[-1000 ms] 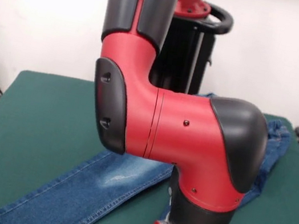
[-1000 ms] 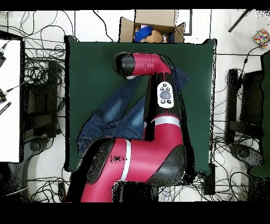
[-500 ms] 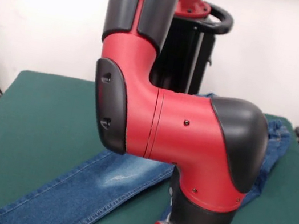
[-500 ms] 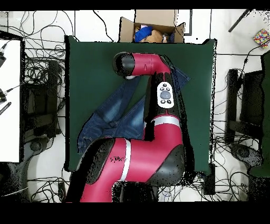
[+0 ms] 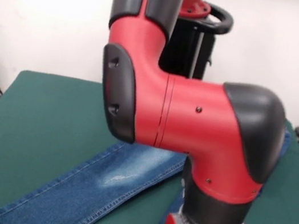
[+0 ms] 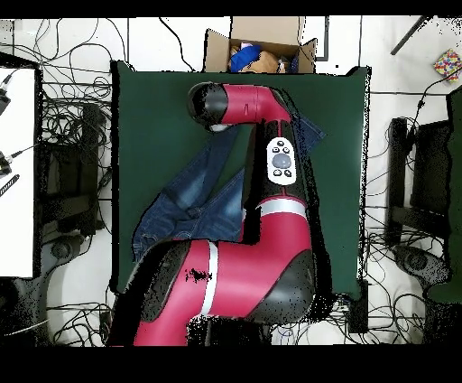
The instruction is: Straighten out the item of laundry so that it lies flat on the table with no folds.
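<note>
Front camera low, close, facing arm (image 5: 191,137), overhead straight down, both share table (image 6: 153,108)

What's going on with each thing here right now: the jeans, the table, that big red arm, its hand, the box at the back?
jeans: spread on the table, legs splayed apart, partly hidden under the arm; flatness there cannot be judged.
table: green top, carrying the jeans.
arm: bent low over the jeans.
gripper: hidden by the wrist in both views; open or shut cannot be told.
cardboard box: flaps open, things inside, beyond the table's edge.
</note>
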### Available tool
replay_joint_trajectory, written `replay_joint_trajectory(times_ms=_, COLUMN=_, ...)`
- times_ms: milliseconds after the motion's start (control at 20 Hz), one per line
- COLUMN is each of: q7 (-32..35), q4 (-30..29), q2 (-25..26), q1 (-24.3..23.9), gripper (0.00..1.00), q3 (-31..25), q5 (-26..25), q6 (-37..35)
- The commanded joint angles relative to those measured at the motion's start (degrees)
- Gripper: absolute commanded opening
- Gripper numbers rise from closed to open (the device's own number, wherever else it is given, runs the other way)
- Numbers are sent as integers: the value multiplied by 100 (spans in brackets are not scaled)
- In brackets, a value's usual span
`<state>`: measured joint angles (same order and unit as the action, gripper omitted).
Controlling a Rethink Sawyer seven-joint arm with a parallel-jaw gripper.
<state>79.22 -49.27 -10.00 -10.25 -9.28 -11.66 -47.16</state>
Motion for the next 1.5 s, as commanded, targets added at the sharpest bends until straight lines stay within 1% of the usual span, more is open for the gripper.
replay_joint_trajectory(times_ms=50, q7=1433, q4=15, q2=-220, q1=137, gripper=0, q3=180, q5=322, q6=-880)
replay_joint_trajectory(times_ms=200, q7=1379, q4=-156, q2=-288, q1=89, gripper=0, q3=162, q5=326, q6=-762)
replay_joint_trajectory(times_ms=550, q7=1192, q4=4, q2=-93, q1=-14, gripper=0, q3=84, q5=337, q6=-734)
replay_joint_trajectory(times_ms=750, q7=1106, q4=277, q2=93, q1=-49, gripper=0, q3=41, q5=315, q6=-791)
replay_joint_trajectory(times_ms=850, q7=1006, q4=525, q2=280, q1=-88, gripper=0, q3=0, q5=296, q6=-873)
replay_joint_trajectory(times_ms=1000, q7=877, q4=813, q2=411, q1=-105, gripper=0, q3=-6, q5=241, q6=-1001)
replay_joint_trajectory(times_ms=1050, q7=890, q4=804, q2=412, q1=-104, gripper=0, q3=1, q5=242, q6=-989)
replay_joint_trajectory(times_ms=1200, q7=856, q4=432, q2=256, q1=-133, gripper=0, q3=-41, q5=197, q6=-337)
replay_joint_trajectory(times_ms=1250, q7=837, q4=342, q2=220, q1=-139, gripper=100, q3=-54, q5=185, q6=-195)
replay_joint_trajectory(times_ms=1400, q7=992, q4=631, q2=335, q1=-16, gripper=100, q3=93, q5=154, q6=-672)
replay_joint_trajectory(times_ms=1450, q7=1014, q4=675, q2=330, q1=14, gripper=100, q3=127, q5=137, q6=-733)
replay_joint_trajectory(times_ms=1500, q7=1063, q4=599, q2=289, q1=30, gripper=100, q3=154, q5=145, q6=-745)
